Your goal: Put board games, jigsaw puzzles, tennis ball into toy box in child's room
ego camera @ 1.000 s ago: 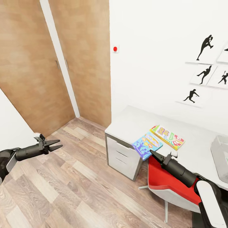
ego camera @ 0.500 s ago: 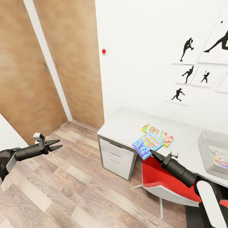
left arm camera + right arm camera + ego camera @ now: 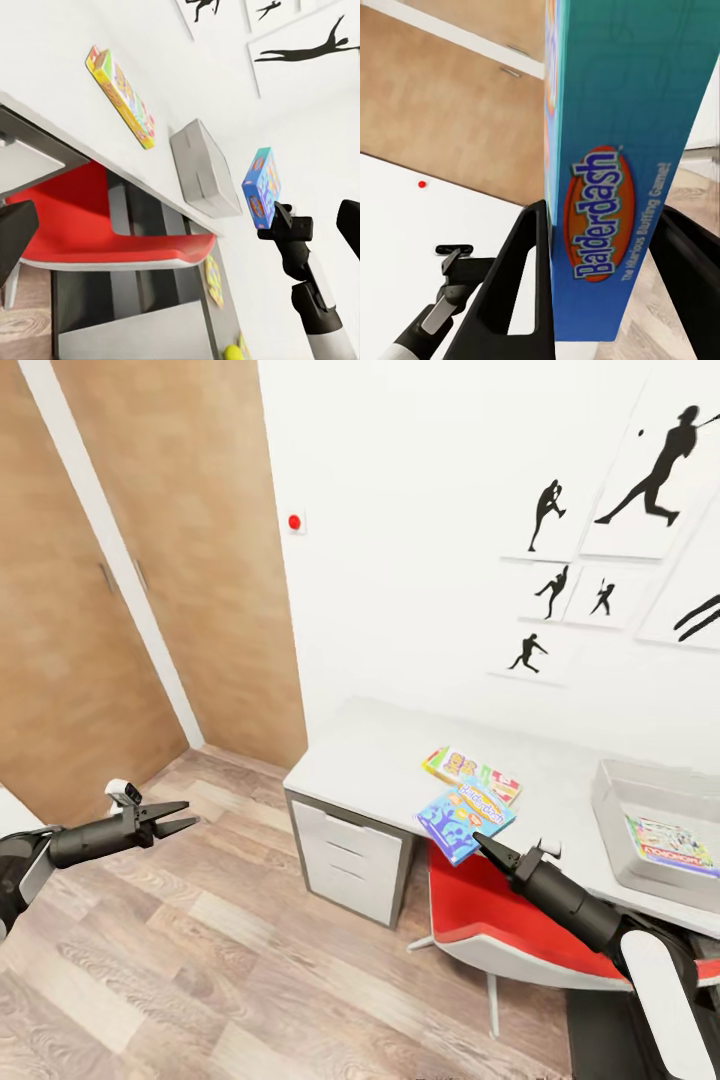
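Gripping one blue board game (image 3: 462, 819): right claw (image 3: 478, 843) | left claw (image 3: 186, 816) released | table (image 3: 370, 760): one lettered game box (image 3: 472, 774) | toy box (image 3: 625, 792): one game

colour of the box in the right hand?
Blue board game box, red-orange Balderdash logo; clearest in the right wrist view.

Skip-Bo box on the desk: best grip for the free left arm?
A judgement: the Skip-Bo box lies flat on the table, set back from the front edge, so there is no gap under it. Take one long edge, coming from the front edge with the jaws spanning its thin height, or slide it to overhang the edge first. The left gripper is open and empty; the right gripper holds the blue board game.
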Controlling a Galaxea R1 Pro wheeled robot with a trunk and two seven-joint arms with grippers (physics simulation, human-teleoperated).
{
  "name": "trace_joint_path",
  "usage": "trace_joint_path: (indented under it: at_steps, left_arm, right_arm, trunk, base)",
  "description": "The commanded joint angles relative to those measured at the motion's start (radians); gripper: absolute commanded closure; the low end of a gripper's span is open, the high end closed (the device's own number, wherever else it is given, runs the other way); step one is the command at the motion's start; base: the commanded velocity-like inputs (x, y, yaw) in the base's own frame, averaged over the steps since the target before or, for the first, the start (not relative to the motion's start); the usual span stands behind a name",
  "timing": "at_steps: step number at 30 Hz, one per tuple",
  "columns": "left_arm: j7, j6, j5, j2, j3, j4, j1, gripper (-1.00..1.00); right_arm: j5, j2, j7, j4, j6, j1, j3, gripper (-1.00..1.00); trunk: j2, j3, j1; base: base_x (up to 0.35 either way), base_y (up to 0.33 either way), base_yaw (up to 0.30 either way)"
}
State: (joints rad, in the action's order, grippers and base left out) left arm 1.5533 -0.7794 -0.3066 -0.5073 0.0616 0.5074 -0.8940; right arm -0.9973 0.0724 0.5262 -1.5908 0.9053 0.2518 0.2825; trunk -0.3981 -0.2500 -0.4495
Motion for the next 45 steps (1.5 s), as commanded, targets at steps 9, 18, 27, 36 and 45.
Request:
trace_joint_path:
  at_steps: [9,18,27,36,45]
  left_arm:
    - [0.004,-0.011,0.0,-0.004,0.0,0.0,0.0,-1.0]
    - [0.018,-0.01,-0.003,-0.055,0.005,0.003,-0.001,-1.0]
    - [0.018,-0.184,0.01,-0.002,0.007,0.245,-0.038,-1.0]
    - [-0.068,-0.251,0.094,0.097,0.009,0.445,-0.05,-1.0]
    - [-0.433,-0.255,0.092,0.291,0.009,0.446,-0.111,-1.0]
  right_arm:
    - [0.0,0.0,0.005,0.0,0.006,0.001,0.001,1.0]
    - [0.0,0.011,0.031,0.002,0.006,0.001,0.007,1.0]
    - [0.019,0.008,0.055,0.0,0.01,0.002,-0.03,1.0]
    - [0.026,0.099,0.054,0.002,0.07,0.029,-0.034,1.0]
    - [0.018,0.235,-0.048,0.101,0.131,0.282,-0.006,1.0]
  trunk:
    - [-0.002,0.001,-0.001]
    - [-0.002,0.007,-0.001]
    - [-0.002,0.013,-0.001]
    - [-0.002,0.018,-0.001]
    - [-0.002,0.023,-0.001]
  base:
    - [0.0,0.0,-0.278]
    - [0.0,0.0,-0.28]
    - [0.0,0.0,-0.28]
    - [0.0,0.0,-0.28]
    - [0.0,0.0,-0.213]
